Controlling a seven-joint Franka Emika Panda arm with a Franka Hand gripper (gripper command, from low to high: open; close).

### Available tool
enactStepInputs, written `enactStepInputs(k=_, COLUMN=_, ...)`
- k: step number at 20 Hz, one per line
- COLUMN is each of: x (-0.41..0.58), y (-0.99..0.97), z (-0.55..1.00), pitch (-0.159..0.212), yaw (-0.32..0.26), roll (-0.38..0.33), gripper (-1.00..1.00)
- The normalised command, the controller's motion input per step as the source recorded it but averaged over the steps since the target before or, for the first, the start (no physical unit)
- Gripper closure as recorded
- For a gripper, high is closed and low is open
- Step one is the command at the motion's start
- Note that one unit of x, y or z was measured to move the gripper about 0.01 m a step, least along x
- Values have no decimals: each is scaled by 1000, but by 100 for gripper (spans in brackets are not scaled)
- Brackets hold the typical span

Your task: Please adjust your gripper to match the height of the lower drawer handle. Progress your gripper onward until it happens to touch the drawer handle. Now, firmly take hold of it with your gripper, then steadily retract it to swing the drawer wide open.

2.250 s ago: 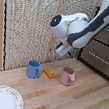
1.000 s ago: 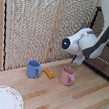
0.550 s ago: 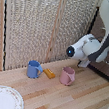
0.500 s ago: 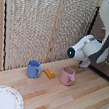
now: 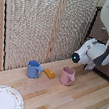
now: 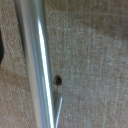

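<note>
In the wrist view the lower drawer handle [image 6: 34, 60], a slim silver bar, runs down the picture very close to the camera, in front of the drawer front [image 6: 90, 65]. One dark finger [image 6: 1, 50] shows at the picture's edge, apart from the bar; the other finger is out of view. In the exterior view my gripper [image 5: 91, 66] is low at the exterior view's right, against the dark brown cabinet [image 5: 97, 29]. The white arm hides most of the gripper, as well as the handle and the drawer.
On the wooden table [image 5: 68, 101] stand a blue mug [image 5: 34, 69] and a pink mug [image 5: 67, 76] with a small orange block [image 5: 49, 73] between them. A patterned plate [image 5: 0, 98] lies at the front of the exterior view's left. A woven screen [image 5: 39, 28] stands behind.
The arm has swung toward the exterior view's right and lowered, bringing the gripper up to the cabinet front. The mugs, block and plate have not moved.
</note>
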Motion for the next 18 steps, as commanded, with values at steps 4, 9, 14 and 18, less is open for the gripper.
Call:
enactStepInputs(k=4, x=-61, y=-459, z=0, pitch=1, yaw=142, roll=-5, gripper=100)
enactStepInputs(k=9, x=-16, y=-257, z=0, pitch=60, yaw=238, roll=-2, gripper=100)
enactStepInputs(k=14, x=154, y=-5, z=-29, pitch=73, yaw=162, roll=66, gripper=100)
enactStepInputs(k=18, x=301, y=426, z=-13, pitch=67, yaw=14, roll=215, gripper=100)
